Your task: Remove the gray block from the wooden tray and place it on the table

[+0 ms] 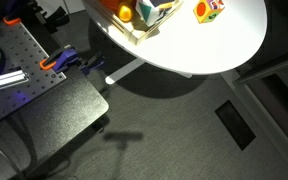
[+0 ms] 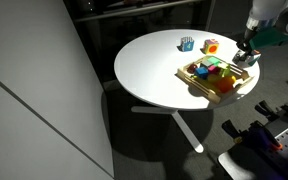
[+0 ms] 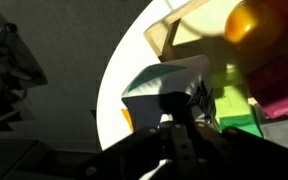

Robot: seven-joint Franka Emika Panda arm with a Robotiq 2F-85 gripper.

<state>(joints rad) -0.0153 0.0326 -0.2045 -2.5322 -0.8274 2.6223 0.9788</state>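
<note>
The gray block (image 3: pixel 164 80), with a teal mark on one face, fills the middle of the wrist view, right at my gripper (image 3: pixel 174 118). The dark fingers overlap its lower edge, and I cannot tell whether they are closed on it. It sits by a corner of the wooden tray (image 3: pixel 184 30), over the rim of the white table (image 3: pixel 119 85). In an exterior view my gripper (image 2: pixel 246 57) hangs low at the far right end of the wooden tray (image 2: pixel 192 75), on the round table (image 2: pixel 154 65). The tray (image 1: pixel 134 33) also shows at the top of an exterior view; the gray block is visible there.
Green blocks (image 3: pixel 234 100) and an orange piece (image 3: pixel 249 20) lie in the tray beside the gray block. An orange multicoloured block (image 2: pixel 211 46) (image 1: pixel 209 10) and a blue block (image 2: pixel 187 43) stand on the table behind the tray. A gray perforated plate (image 1: pixel 19 55) stands beside the table.
</note>
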